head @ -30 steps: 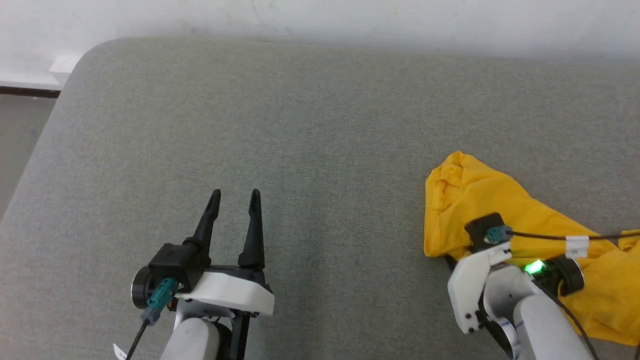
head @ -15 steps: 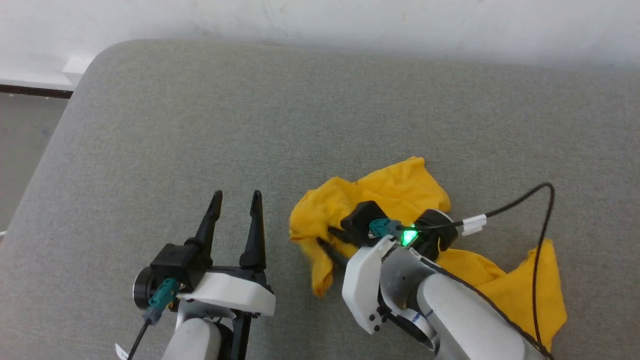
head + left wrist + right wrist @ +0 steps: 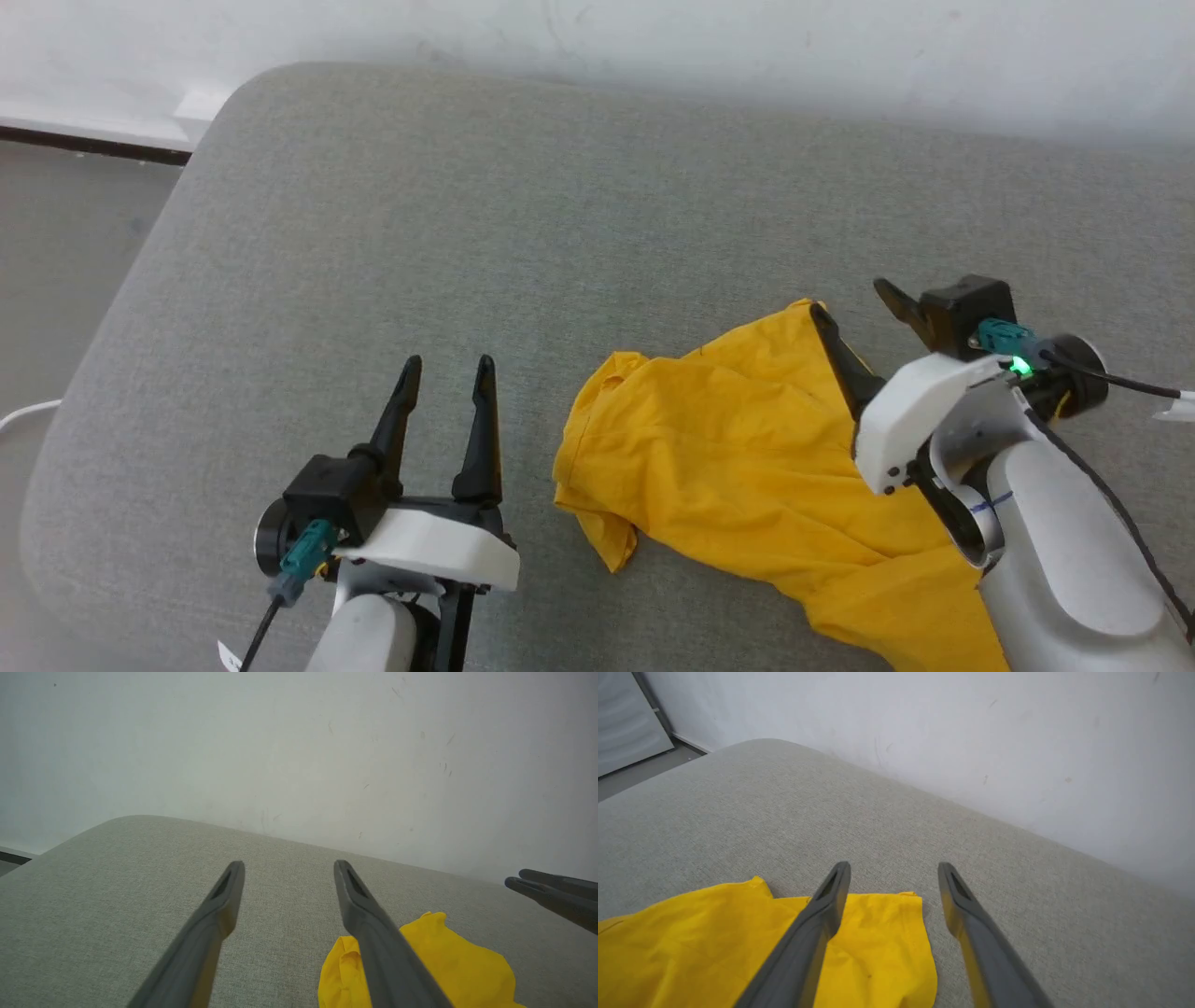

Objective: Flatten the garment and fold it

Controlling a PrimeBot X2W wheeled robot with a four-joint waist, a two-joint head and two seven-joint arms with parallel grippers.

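Both sets of jaws stand wide, empty. Expect the garment [image 3: 738, 448] light and limp; pinch its 12 o'clock corner.

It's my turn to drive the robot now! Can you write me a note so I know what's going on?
Left tool: open, empty, apart from the T-shirt, on its left.
Right tool: open, empty, at the T-shirt's far edge.
T-shirt: crumpled on the grey cushion, plain yellow showing.
Done: nothing flat or folded yet.
Left: spread it flat, then fold it.
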